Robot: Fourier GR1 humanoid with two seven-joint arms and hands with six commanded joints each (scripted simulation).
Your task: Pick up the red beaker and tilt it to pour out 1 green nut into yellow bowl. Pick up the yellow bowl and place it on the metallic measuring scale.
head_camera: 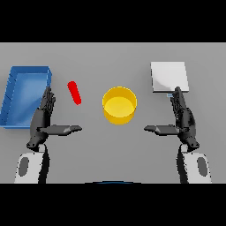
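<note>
Both hands hover flat over the grey table (114, 145), fingers straight, thumbs pointing inward — left hand (43, 118) beside the blue tray (13, 95), right hand (183, 118) just below the metal scale (169, 76). Between them sit the red beaker (74, 92) and the yellow bowl (119, 105), apart.

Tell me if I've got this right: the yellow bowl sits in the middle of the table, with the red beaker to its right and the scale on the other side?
Not quite. The head view shows the red beaker left of the yellow bowl, and the metallic measuring scale to the bowl's right. The bowl does sit in the middle.
</note>
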